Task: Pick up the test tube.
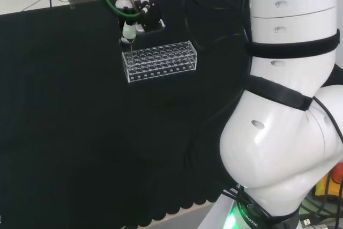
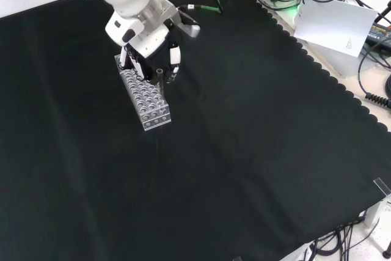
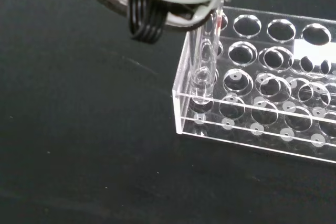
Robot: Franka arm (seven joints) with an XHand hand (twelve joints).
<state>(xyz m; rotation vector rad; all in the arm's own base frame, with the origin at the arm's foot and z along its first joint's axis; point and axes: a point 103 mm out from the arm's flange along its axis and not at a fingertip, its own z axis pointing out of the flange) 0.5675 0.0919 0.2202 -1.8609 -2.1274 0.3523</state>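
So, biggest thing first: the table (image 2: pixel 275 151) is covered in black cloth and mostly bare, with the arm (image 1: pixel 284 105) looming white on the right side of the head view and reaching out over the cloth. Next down in size is the clear plastic rack (image 1: pixel 161 61), a block with rows of round holes, sitting flat on the cloth toward the far side in the head view and up near the top left in the front view. The hand (image 2: pixel 149 53) hangs right over one end of that rack, fingers pointing down. Smallest of all is the test tube (image 3: pixel 203 61), a thin clear glass thing standing upright in a corner hole of the rack; the wrist view shows it best, with its rounded bottom down between the rack's plates. Its top runs up into the underside of the hand, and in the head view the fingertips look pinched together right on top of it, so I'd say the hand is closed around the upper end of the tube, though clear glass makes it hard to be dead sure where contact is. As for progress, my read is the reach and the grasp are pretty much done, but the actual pick up isn't: the tube is not yet out of its hole, so a straight lift up and clear of the rack is what's left.
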